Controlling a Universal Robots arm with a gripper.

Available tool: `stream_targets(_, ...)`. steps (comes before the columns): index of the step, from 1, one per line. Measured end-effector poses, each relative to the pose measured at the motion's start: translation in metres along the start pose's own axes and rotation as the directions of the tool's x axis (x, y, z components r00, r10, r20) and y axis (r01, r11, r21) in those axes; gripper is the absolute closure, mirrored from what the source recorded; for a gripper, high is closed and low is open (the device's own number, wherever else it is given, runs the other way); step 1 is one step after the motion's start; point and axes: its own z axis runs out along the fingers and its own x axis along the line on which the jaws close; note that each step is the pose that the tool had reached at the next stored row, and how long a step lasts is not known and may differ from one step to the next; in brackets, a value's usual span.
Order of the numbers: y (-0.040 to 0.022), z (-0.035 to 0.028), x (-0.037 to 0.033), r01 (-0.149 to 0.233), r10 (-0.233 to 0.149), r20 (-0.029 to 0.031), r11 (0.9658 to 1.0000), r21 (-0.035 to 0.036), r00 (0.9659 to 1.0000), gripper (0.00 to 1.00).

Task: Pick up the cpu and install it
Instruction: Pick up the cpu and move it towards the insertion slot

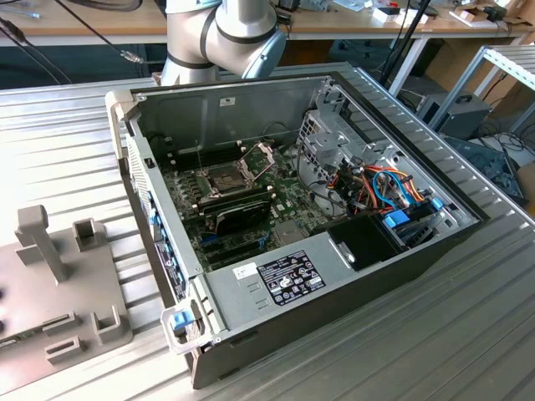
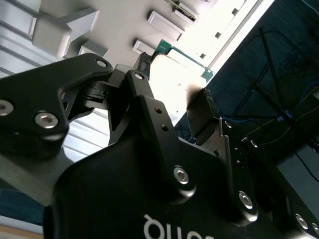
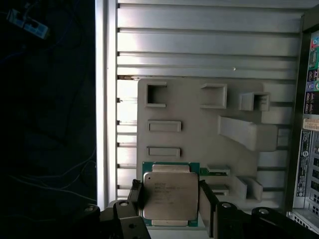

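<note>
Over the grey tray point(image 3: 199, 134), the pincer point(image 3: 170, 186) clamps the cpu point(image 3: 170, 199).

The cpu point(image 3: 170, 195) had a dull silver-grey metal lid over a green board edge. The gripper point(image 3: 171, 200) was matt black, its jaws smooth, with shiny metal screw heads point(image 2: 181, 174). The holder tray point(image 3: 199, 134) looked like matt pale grey plastic. The counter point(image 1: 435, 351) was ribbed, satin bare metal, and the computer case point(image 1: 226, 109) was plain grey sheet metal.
</note>
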Motion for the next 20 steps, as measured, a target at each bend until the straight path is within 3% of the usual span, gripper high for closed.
stream_targets(10, -0.0003, -0.0054, 0.0, 0.0, 0.0, -0.0001, 1.0, 0.0009, 1.0, 0.45)
stream_targets(20, -0.0004, -0.0059, -0.0009, 0.0, 0.0, -0.0002, 1.0, 0.0009, 1.0, 0.45)
